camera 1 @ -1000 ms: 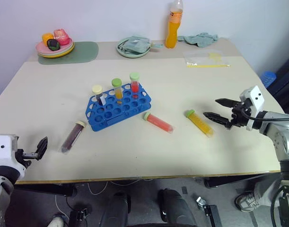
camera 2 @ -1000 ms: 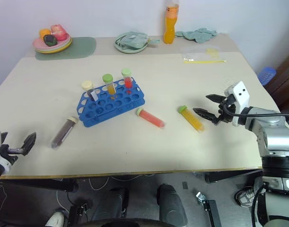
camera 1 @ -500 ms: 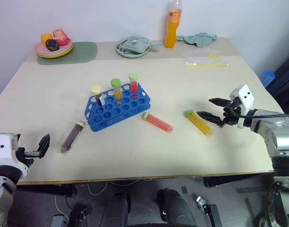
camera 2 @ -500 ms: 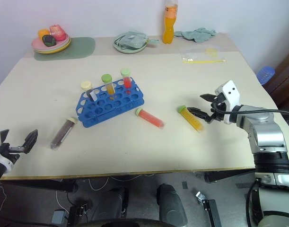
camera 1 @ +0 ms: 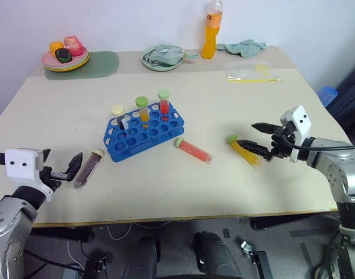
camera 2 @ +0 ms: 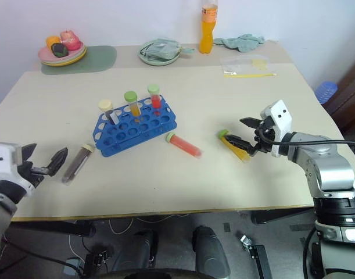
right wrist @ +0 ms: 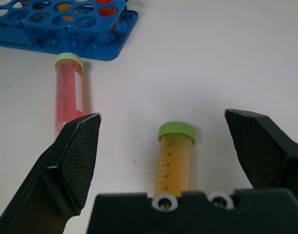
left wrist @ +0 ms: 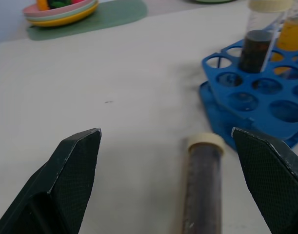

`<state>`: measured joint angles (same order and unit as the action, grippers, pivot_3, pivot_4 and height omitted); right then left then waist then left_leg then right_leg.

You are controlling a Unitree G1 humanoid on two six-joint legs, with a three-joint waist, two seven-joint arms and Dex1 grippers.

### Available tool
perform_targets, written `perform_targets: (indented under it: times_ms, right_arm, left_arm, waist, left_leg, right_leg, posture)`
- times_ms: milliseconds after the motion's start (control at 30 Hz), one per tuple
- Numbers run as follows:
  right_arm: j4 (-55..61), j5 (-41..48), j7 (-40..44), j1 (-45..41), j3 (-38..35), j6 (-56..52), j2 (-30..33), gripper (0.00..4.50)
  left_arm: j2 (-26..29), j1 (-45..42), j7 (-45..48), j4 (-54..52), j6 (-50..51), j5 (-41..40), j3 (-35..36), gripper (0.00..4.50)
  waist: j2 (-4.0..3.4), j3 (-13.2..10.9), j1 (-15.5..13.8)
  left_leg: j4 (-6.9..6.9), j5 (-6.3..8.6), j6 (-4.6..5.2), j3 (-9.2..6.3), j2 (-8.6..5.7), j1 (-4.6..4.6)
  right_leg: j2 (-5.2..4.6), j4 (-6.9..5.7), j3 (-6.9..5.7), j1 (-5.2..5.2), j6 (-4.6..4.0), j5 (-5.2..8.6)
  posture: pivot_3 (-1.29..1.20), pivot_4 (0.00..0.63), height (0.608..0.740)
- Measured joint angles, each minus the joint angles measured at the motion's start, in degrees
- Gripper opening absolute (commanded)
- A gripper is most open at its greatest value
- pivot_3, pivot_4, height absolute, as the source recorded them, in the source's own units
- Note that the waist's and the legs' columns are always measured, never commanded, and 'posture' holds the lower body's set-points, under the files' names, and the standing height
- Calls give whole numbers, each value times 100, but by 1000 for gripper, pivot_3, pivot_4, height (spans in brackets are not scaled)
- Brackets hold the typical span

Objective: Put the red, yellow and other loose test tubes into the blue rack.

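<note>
A cream-coloured table (camera 1: 183, 174) carries a blue plastic test tube rack (camera 1: 143, 131) near its middle. Three capped tubes stand upright in the rack's back row: one with dark liquid and a pale yellow cap, one with orange liquid and a green cap, one with red liquid and a green cap.

Three loose tubes lie flat on the table. A dark brown tube with a cream cap (camera 1: 89, 168) lies left of the rack. A red tube with a green cap (camera 1: 193, 150) lies just right of the rack. A yellow tube with a green cap (camera 1: 243, 150) lies farther right.

The robot's left hand (camera 1: 61, 171) hovers low near the table's front left edge, its two black fingers spread wide, aimed at the dark brown tube just beside it. The right hand (camera 1: 260, 140) sits at the yellow tube, black fingers spread wide on either side of its far end, not closed on it.

At the table's back edge are a plate of toy food (camera 1: 67, 55) on a green mat, a pale green bowl holding a cloth (camera 1: 164, 57), an orange drink bottle (camera 1: 211, 32), a crumpled cloth (camera 1: 244, 46) and a clear plastic bag (camera 1: 253, 72).
</note>
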<state>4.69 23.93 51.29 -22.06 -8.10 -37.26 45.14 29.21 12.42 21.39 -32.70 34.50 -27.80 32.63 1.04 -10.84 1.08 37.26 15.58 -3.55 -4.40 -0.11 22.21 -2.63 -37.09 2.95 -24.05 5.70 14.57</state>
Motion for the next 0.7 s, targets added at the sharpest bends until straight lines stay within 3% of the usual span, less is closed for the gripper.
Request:
perform_targets:
  times_ms: [233,367,533,700]
  right_arm:
    - [1365,194,9,-1096,1016,-1328,136,4500]
    - [1768,364,-643,-2307,1928,-3227,-551,4500]
    - [1148,288,-1628,-3612,3081,-5290,-1667,4500]
    - [-233,86,-2242,-4238,3536,-5491,-2018,4500]
  left_arm:
    - [322,267,870,-565,-177,-34,-1236,4415]
    - [385,244,1093,-521,-398,222,-1885,4415]
    - [429,128,1331,-186,-870,615,-2475,4415]
    - [334,120,1343,-31,-1170,761,-2541,4415]
  waist:
    - [-6,-2,20]
    - [-8,-2,18]
    - [-8,0,-43]
    - [-8,-1,1]
  left_leg:
    - [-6,0,0,1,2,1]
    - [-3,0,0,-1,3,0]
    - [-4,0,0,-7,-4,24]
    - [-6,0,0,0,-8,26]
  right_leg:
    - [1,0,1,-6,-1,1]
    - [2,-2,0,-9,-19,8]
    - [-7,-1,-5,-28,-8,1]
    - [-15,1,-5,-34,-6,0]
  posture:
    - [0,150,740]
    - [0,150,740]
    - [0,150,740]
    - [0,150,740]
